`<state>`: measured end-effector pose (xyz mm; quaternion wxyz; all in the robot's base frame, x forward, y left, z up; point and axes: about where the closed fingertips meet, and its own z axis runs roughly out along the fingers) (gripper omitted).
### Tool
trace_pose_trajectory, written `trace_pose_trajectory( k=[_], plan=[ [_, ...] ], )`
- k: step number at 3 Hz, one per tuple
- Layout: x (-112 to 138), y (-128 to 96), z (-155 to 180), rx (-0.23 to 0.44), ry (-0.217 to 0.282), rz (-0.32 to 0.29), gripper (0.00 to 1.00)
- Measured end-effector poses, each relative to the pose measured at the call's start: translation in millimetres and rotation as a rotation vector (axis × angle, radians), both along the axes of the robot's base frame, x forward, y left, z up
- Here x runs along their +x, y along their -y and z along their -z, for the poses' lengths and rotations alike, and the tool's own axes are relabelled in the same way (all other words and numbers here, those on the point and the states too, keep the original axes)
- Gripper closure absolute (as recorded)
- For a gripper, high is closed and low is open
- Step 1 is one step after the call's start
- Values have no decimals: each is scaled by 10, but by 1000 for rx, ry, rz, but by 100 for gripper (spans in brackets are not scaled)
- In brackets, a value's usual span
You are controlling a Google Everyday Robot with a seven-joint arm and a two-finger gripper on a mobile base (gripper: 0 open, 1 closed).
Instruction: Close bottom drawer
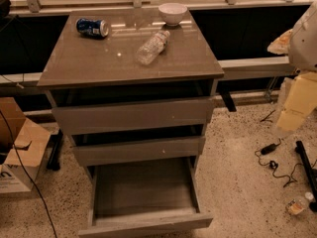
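The bottom drawer [146,225] is the lowest of three on the grey-brown cabinet [74,73]. It is pulled far out toward me, and its bare grey floor [143,187] shows. The middle drawer [138,150] and top drawer [133,115] above it sit much further in. My gripper [293,110] hangs off my arm at the right edge of the view, higher than the cabinet top. It is well to the right of the cabinet and touches nothing.
A blue can [92,27], a clear plastic bottle [152,47] and a white bowl [172,13] lie on the cabinet top. A cardboard box [20,152] stands left. Cables and an adapter [270,148], a black bar [307,167] and a small container [297,206] lie on the right floor.
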<state>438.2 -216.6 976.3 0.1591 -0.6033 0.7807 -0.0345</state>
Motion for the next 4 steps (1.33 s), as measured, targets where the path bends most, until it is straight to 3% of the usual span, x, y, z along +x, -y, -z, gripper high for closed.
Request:
trace_pose_trajectory(
  k=[1, 2, 3, 4],
  plan=[
    [0, 0, 0, 0, 0, 0, 0],
    [3, -9, -13, -1, 9, 1, 18],
    [45, -153, 205, 36, -7, -43, 42],
    [118, -343, 621, 117, -39, -85, 65]
  ],
)
